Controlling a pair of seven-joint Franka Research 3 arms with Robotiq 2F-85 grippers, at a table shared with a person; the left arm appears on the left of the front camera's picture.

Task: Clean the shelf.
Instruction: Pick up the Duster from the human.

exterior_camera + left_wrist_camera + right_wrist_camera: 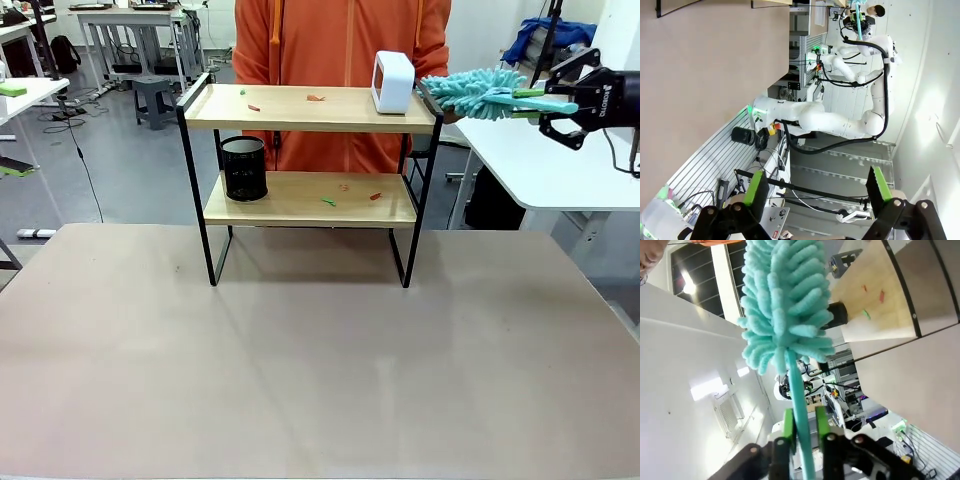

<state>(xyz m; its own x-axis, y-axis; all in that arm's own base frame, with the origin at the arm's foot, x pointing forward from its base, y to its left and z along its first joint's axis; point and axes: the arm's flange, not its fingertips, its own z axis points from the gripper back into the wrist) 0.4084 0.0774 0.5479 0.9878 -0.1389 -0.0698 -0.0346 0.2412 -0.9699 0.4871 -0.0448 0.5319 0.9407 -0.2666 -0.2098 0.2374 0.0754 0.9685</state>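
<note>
In the front view, the shelf point(310, 108) is standing toward the far side of the beige table point(320, 380), with a person in an orange top point(340, 40) standing right behind it. A white box point(393, 82) is sitting at the right end of the shelf's top board, and a black mesh cup point(244, 168) is sitting at the left end of its lower board. Small red and green scraps point(316, 98) are lying on both boards. Just right of the shelf, level with the top board, the right gripper point(552, 108) is gripping the handle of a teal duster point(475, 92), whose fluffy head is reaching toward the shelf's right rail. In the left wrist view, the left gripper point(817, 176) is hanging away from the shelf with its green pads point(758, 187) standing wide apart and nothing between them. The white right arm point(840, 120) is showing farther off beside the table. A thin sliver of the shelf's board is showing at the top edge. In the right wrist view, the right gripper's pads point(788, 424) are pressing together on the duster's thin handle, one on each side. The duster's head is pointing up past the shelf, whose wooden board is carrying the scraps, with the cup next to it.
</note>
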